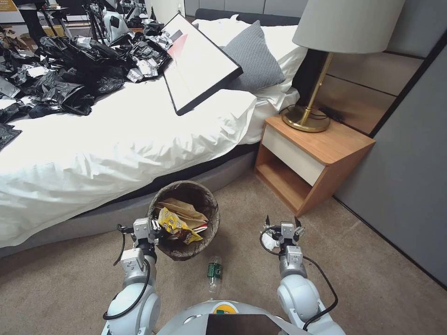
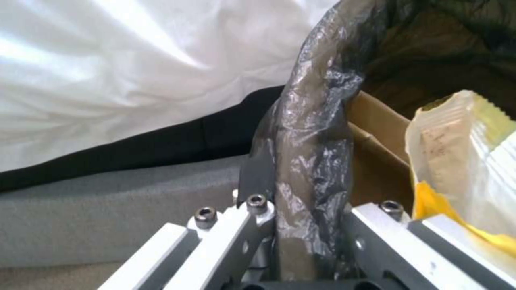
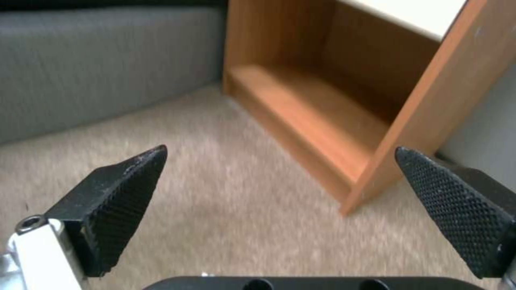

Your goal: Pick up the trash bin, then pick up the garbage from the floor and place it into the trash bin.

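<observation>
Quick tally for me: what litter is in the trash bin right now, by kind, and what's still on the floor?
In the trash bin, its rim held by the left gripper:
Tan paper bag: 1
Yellow snack packet: 1
Red-white wrapper: 1, mostly hidden
On the carpet:
Small green-labelled bottle: 1
White scrap by the open right gripper: 1
Total: 5

No text or label in view is legible.

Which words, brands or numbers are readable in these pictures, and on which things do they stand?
No text can be read.
Yellow snack packet in the trash bin: print too small.
Green bottle label on the floor: blurred.
Yellow sign far behind the bed: illegible.
</observation>
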You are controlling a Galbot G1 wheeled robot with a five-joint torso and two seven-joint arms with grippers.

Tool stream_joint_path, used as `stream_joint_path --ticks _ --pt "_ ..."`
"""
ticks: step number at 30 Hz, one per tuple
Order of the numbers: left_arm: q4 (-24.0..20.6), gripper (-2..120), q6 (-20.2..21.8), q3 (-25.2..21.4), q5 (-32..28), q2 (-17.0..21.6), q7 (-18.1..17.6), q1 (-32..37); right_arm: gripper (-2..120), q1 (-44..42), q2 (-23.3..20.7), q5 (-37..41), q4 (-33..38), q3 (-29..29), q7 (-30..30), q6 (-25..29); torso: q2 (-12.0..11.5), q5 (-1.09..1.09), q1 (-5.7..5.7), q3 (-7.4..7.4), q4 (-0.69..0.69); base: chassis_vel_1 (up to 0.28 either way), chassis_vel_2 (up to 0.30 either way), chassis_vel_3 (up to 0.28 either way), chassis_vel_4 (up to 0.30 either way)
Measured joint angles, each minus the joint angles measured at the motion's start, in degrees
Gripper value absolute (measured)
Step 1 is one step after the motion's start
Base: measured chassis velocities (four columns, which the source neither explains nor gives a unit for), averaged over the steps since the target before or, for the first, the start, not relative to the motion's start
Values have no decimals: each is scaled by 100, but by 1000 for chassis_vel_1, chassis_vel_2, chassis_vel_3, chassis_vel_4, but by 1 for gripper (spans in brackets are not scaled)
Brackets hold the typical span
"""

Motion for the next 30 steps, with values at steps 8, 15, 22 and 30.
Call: stream_joint_path --ticks 8,15,22,30 --pt "11 0 1 9 6 -9 1 -5 100 292 -229 606 -210 -19 60 -737 0 1 0 0 0 0 0 0 0" --pt "17 0 1 2 9 -16 2 6 100 662 -399 1225 -686 -213 -9 -1184 0 0 0 0 0 0 0 0 0" --pt "17 0 1 -14 9 -17 0 15 100 986 -451 1506 -1302 -357 -142 -1292 -1 0 0 0 0 0 0 0 0" --pt "20 0 1 -14 17 -19 -2 27 100 1312 -496 1697 -2028 -431 -324 -1302 0 0 0 0 0 0 0 0 0"
